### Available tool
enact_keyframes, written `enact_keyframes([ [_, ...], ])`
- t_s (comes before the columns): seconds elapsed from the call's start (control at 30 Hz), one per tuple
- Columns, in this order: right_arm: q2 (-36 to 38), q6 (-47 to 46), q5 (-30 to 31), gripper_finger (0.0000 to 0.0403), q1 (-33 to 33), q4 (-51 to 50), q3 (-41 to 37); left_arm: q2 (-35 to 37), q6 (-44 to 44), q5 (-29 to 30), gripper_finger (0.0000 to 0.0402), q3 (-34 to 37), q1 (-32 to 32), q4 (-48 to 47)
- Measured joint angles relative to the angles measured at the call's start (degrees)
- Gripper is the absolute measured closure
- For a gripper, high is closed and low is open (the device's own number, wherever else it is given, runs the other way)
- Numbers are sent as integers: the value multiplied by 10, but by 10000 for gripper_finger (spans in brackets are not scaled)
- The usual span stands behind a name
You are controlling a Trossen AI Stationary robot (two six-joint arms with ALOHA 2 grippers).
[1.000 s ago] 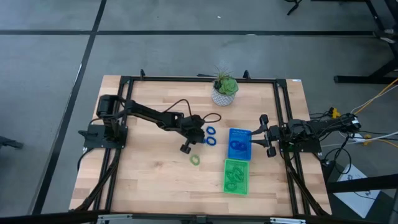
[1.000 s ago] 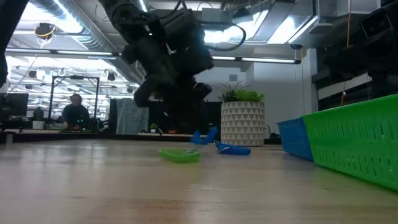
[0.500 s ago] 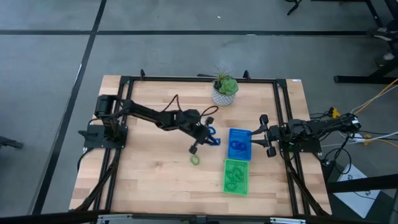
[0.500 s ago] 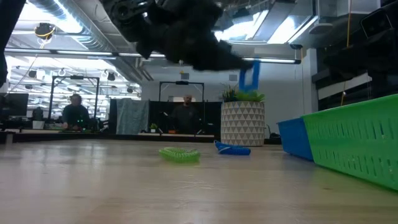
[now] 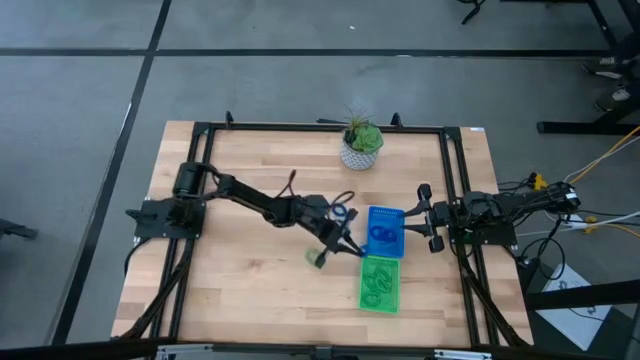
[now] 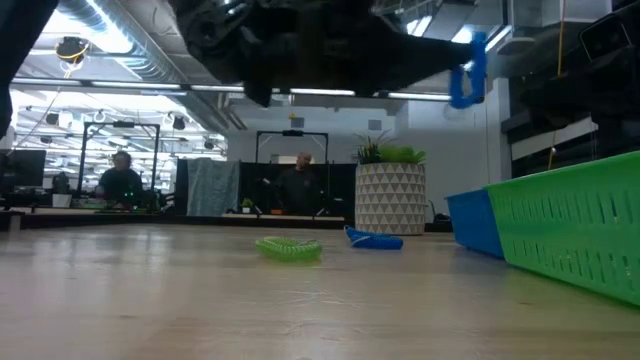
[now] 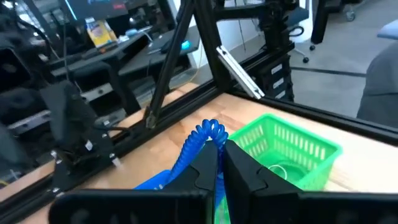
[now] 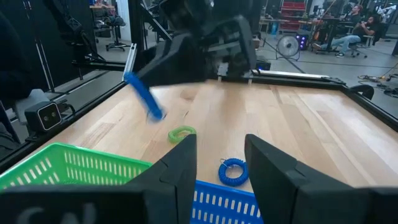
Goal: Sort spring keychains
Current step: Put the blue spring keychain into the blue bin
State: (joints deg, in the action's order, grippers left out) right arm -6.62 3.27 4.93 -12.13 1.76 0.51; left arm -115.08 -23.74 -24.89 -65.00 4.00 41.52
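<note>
My left gripper [image 5: 352, 247] is shut on a blue spring keychain [image 7: 198, 142] and holds it in the air beside the blue tray [image 5: 384, 231] and the green tray [image 5: 379, 283]. The low view shows that keychain [image 6: 468, 72] well above the table. A green keychain [image 5: 316, 258] and another blue one [image 8: 234, 171] lie flat on the wood. Both trays hold keychains of their own colour. My right gripper [image 8: 217, 165] waits open at the table's right edge. My left gripper pinches the blue keychain between its two fingertips [image 7: 208, 155], on the coil close to one end of the loop [image 7: 211, 132]. The fingers reach nearly level from the table's left. The loop sticks out past the fingertips, lifted clear of the table.
A potted plant [image 5: 360, 147] stands at the far edge of the table. A black frame [image 5: 452, 180] runs around the work area. Bare wood lies to the left and near side of the trays. People sit in the room beyond the table.
My left gripper has picked one blue keychain off the table and carried it up and toward the table's right edge, to the trays. It has tipped from pointing down to nearly level. The other blue keychain and the green one have stayed where they were.
</note>
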Motion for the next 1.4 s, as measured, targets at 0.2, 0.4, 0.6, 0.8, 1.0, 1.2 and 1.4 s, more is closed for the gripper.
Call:
enact_keyframes([
  [0.2,0,0,0,267,0,0,0,-53,-31,40,395,-97,-1,-93],
  [0.4,0,0,0,267,0,0,0,-93,-26,66,394,-155,-14,-132],
  [0.6,0,0,0,267,0,0,0,-111,-8,72,394,-180,-39,-130],
  [0.8,0,0,0,267,0,0,0,-137,35,71,390,-203,-63,-130],
  [1.0,0,0,0,267,0,0,0,-155,56,94,380,-224,-69,-132],
  [1.2,0,0,0,267,0,0,0,-153,74,102,335,-226,-60,-155],
  [1.4,0,0,0,267,0,0,0,-151,95,103,271,-241,-55,-191],
])
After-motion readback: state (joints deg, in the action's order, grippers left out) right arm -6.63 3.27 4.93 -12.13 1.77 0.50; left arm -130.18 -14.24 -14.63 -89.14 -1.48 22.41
